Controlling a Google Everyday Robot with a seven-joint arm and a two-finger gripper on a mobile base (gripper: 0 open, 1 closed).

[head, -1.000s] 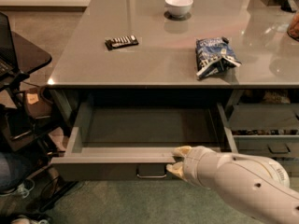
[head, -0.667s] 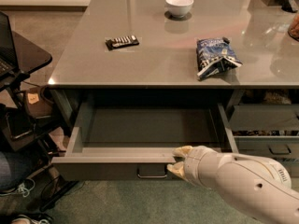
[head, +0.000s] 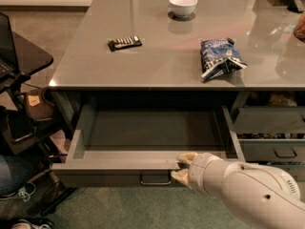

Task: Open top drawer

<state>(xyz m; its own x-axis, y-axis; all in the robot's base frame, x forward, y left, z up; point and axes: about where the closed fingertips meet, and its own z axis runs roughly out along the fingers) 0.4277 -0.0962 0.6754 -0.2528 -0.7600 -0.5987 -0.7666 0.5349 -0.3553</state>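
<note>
top drawer (head: 119,165) is out from under the worktop (head: 157,70), front panel well forward of the worktop edge, grey inside floor and both side walls in view

tool (head: 182,167) sits at the drawer's front panel, at its top edge, just right of the handle (head: 155,180) and touching the panel; handle itself is not held. Can't tell whether the tool is open or closed, or whether it's clamped on the panel edge

arm (head: 248,194) is white and bulky, comes in from the lower right corner, crosses in front of the drawer's right end

on the worktop:
- white bowl (head: 183,5) near the far edge, upright
- blue-and-white bag (head: 219,58) crumpled, right of centre, near the front edge
- dark bar (head: 125,43) lying flat, left of centre, well apart from the bag and bowl

right stack (head: 271,149) beside the open drawer: narrower grey drawers, the lower one with a small loop handle, upper one partly out

left of the unit: black side table (head: 26,56), clutter on the floor below it

green carpet under the drawer front
</note>
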